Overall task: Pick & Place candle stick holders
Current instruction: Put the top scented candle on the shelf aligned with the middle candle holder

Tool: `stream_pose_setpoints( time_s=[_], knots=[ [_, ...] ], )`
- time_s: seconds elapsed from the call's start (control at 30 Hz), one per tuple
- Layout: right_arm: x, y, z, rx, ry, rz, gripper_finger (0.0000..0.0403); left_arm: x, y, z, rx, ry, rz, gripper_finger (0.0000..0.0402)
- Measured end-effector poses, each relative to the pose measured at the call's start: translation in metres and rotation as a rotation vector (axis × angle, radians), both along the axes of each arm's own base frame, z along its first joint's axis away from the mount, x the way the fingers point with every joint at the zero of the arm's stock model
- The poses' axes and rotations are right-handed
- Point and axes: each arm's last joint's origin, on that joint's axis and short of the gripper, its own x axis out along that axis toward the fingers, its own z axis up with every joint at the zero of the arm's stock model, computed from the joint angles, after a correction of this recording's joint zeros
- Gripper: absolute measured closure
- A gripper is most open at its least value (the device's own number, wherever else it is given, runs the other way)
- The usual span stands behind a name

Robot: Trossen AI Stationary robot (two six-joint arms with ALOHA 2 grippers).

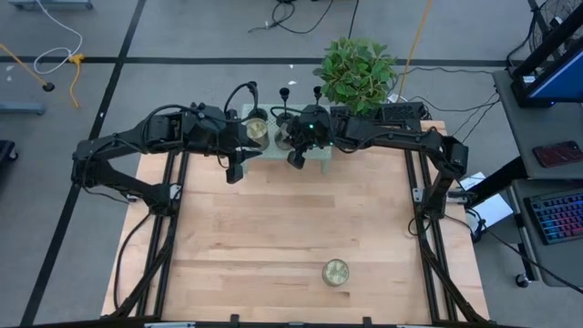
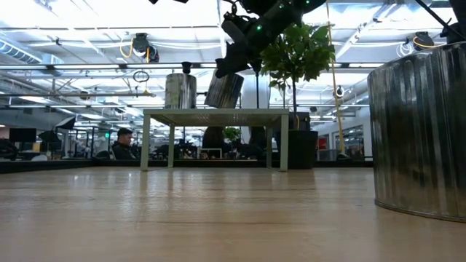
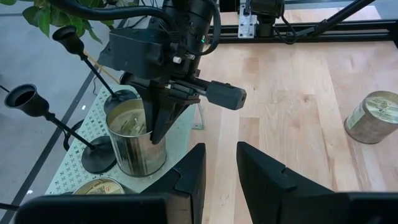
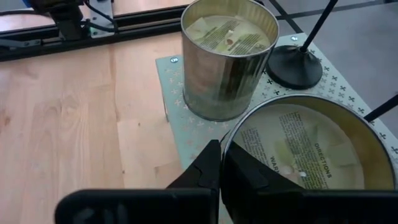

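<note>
Right gripper [image 3: 163, 121], jaws clamped on a tin's [image 3: 134, 140] rim; upright candle stick holders [image 3: 59, 127] just beside; left gripper [image 3: 219, 180] parted.

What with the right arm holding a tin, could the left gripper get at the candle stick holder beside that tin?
Probably, but tightly: the left gripper is part open with the holder off to its left, and the right gripper and its tin stand close beside it.

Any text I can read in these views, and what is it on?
"DIRECTIONS": on the label inside the tin that the right gripper grips by the rim.
"WAR...": cut-off word on the same label; the small print around it is unreadable.
The label in the other tin: too blurred to read.
Nothing else legible.
</note>
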Motion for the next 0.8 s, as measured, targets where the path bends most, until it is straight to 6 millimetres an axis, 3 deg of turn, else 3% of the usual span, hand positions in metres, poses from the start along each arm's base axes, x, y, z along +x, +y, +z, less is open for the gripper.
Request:
stream_pose_setpoints(
  time_s=[0.57,0.8],
  knots=[
    [-0.009,0.003,0.010,0.001,-0.001,0.004,0.0397,0.000,0.000,0.000,-0.003,-0.002,0.002,0.0305],
    [-0.009,0.003,0.010,-0.010,0.000,0.010,0.0347,0.000,0.000,0.000,-0.003,-0.002,0.002,0.0305]
  ],
)
